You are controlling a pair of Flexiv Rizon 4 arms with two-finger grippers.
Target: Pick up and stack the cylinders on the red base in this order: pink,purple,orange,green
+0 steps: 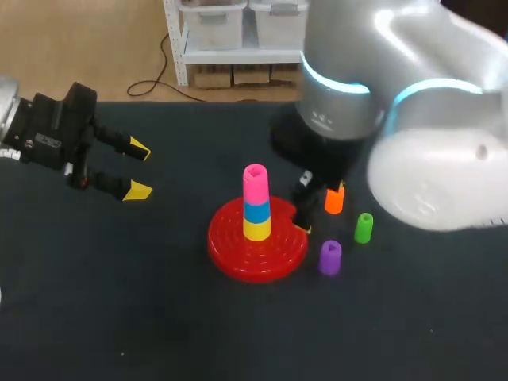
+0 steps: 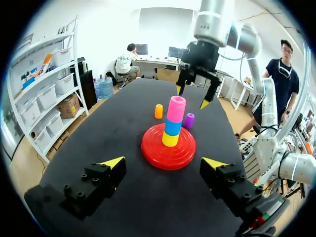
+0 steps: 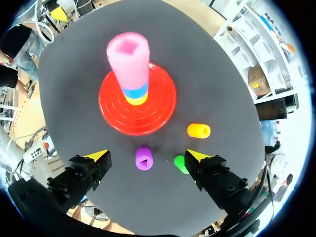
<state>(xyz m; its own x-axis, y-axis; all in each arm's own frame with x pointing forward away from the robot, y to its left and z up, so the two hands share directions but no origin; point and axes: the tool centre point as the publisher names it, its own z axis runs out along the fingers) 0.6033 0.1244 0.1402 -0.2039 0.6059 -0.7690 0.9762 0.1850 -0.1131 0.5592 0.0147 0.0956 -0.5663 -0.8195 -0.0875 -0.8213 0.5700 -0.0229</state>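
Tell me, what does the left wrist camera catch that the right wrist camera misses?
Only the left wrist view: the left hand, open. Only the right wrist view: the green cylinder beside the right hand. Both: the open right hand, the red base, the stack topped in pink, the orange cylinder and the purple cylinder.

Near the table's middle the red base (image 1: 228, 248) carries an upright stack, yellow (image 1: 256, 230) under blue (image 1: 256, 212) under pink (image 1: 255, 184), while orange (image 1: 334, 200), green (image 1: 363, 228) and purple (image 1: 330, 258) cylinders stand loose just beside its right side.
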